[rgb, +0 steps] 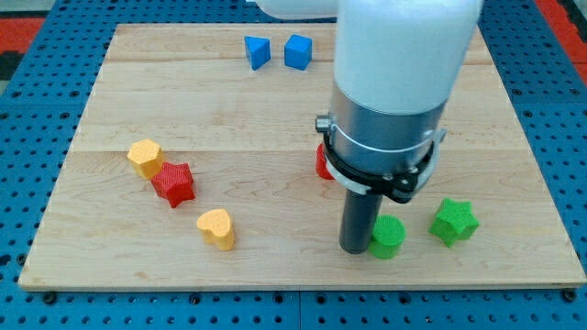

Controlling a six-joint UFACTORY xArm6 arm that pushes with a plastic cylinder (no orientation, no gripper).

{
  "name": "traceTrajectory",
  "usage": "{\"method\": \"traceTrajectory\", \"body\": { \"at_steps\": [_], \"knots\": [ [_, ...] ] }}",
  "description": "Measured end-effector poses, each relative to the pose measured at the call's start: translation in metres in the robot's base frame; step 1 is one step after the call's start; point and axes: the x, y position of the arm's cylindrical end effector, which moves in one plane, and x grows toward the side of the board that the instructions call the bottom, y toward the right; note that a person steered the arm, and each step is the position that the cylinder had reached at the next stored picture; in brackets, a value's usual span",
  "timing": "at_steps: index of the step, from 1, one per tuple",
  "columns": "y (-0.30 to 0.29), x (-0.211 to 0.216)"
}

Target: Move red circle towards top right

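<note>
blue blocks: 2 | yellow blocks: 2 | red blocks: 2 | green blocks: 2

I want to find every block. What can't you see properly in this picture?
- red block: mostly hidden behind the arm in the camera view, so its shape is unclear.
- green block: its left side is covered by the rod.
- my tip: at the green block's left; contact is unclear.
</note>
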Motion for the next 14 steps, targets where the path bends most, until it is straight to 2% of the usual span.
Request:
{"method": "traceTrajectory", "body": {
  "at_steps": [1, 8, 9, 10, 11, 13, 14],
  "knots": [
    [0.041, 0.000],
    [0.040, -0.015],
    [0.002, -0.020],
    [-0.002, -0.042],
    [-0.023, -0.085],
    [-0.034, -0.191],
    [-0.062, -0.211]
  ]
}}
